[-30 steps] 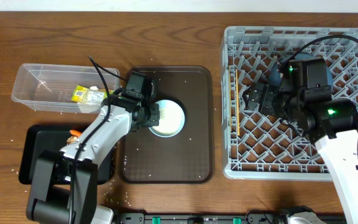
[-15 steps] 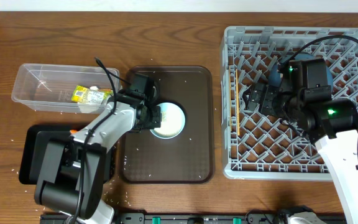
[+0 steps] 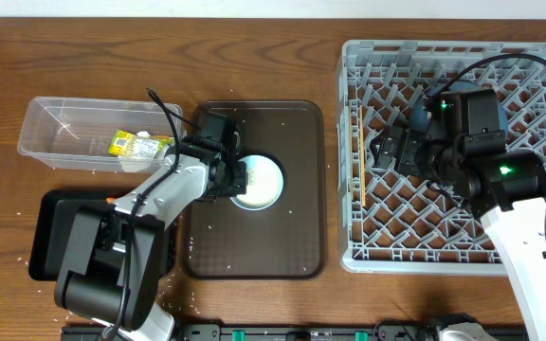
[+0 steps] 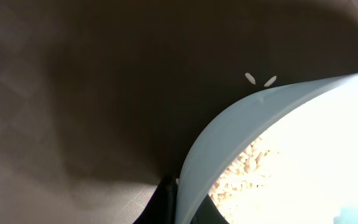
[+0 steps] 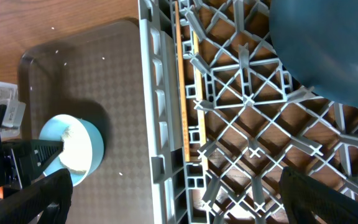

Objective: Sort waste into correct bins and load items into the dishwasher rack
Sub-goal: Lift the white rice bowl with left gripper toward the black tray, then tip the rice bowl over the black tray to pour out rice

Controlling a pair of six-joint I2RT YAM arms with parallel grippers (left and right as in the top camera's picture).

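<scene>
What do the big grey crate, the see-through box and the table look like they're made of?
Table: wood or wood-look veneer, brown with visible grain. Grey crate: probably moulded plastic, matte, judging by its uniform open lattice. See-through box: thin clear plastic, glossy; the brown surface shows through its walls.

Two robot arms, a left arm [image 3: 164, 194] and a right arm [image 3: 505, 180], at a table with one grey dishwasher rack [image 3: 349, 142], one dark-brown serving tray [image 3: 292, 208], one clear plastic box [image 3: 50, 128] and one black tray [image 3: 50, 242]. Also one light-blue bowl [image 3: 259, 182], one blue plate [image 5: 328, 50], one yellow-green wrapper [image 3: 131, 145], one carrot piece [image 3: 112, 201], and scattered rice grains [image 4: 250, 78] too many to count.
</scene>
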